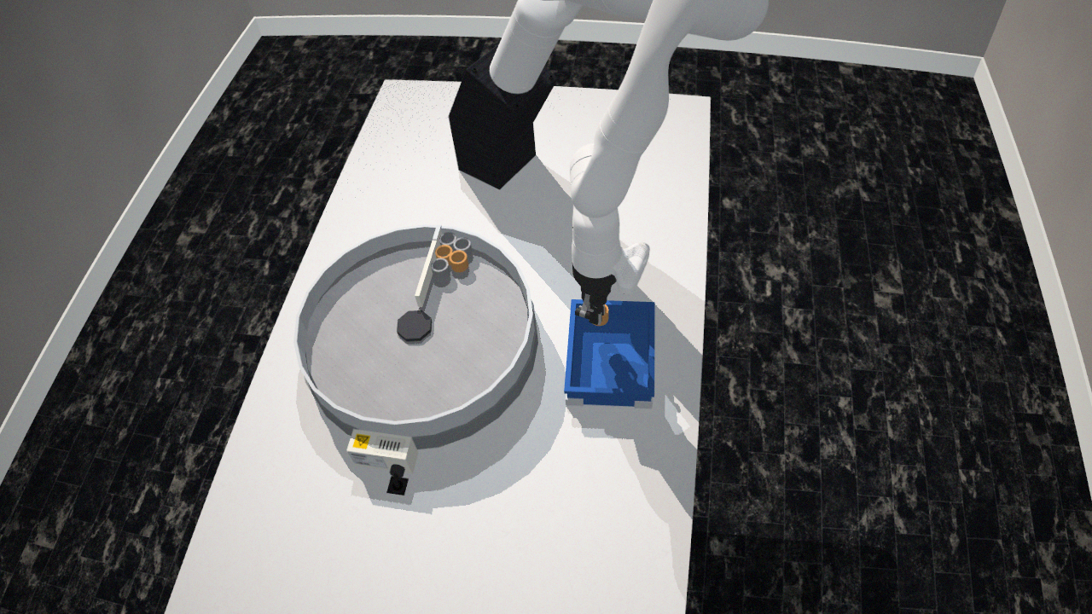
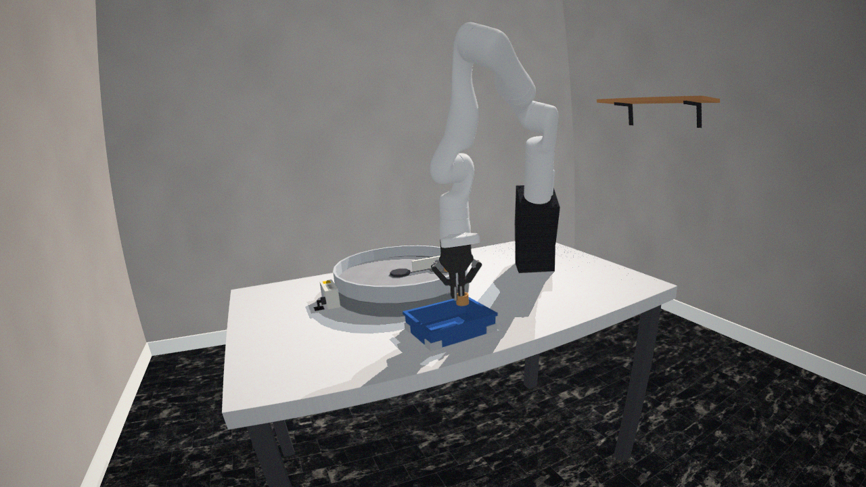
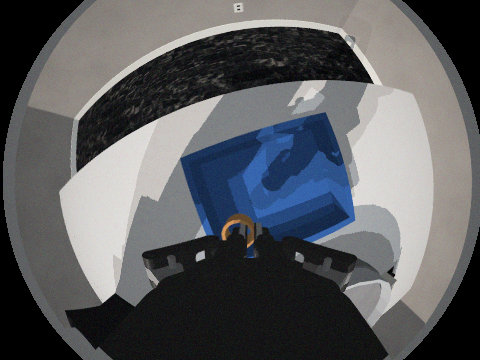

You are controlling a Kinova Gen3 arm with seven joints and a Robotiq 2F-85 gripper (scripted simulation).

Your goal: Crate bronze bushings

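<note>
My gripper (image 1: pixel 591 314) (image 2: pixel 458 293) (image 3: pixel 250 231) is shut on the wall of a bronze bushing (image 1: pixel 606 314) (image 2: pixel 462 299) (image 3: pixel 239 217). It holds the bushing over the back part of the blue crate (image 1: pixel 607 399) (image 2: pixel 467 331) (image 3: pixel 194 185), near the rim. No bushing shows inside the crate. On the turning table (image 1: pixel 466 358) (image 2: pixel 387 293) two bronze bushings (image 1: pixel 459 267) (image 1: pixel 444 246) stand clustered with three steel bushings (image 1: pixel 440 277) (image 1: pixel 462 239) (image 1: pixel 447 234) beside the white bar. In the exterior view the gripper mostly hides this cluster.
The white bar (image 1: pixel 426 275) reaches from near the dark hub (image 1: pixel 414 326) to the turning table's raised rim. A control box (image 1: pixel 381 446) (image 2: pixel 329 294) is at its front. The black arm base (image 1: pixel 492 137) (image 2: pixel 536 236) stands at the back. The crate sits right of the turning table.
</note>
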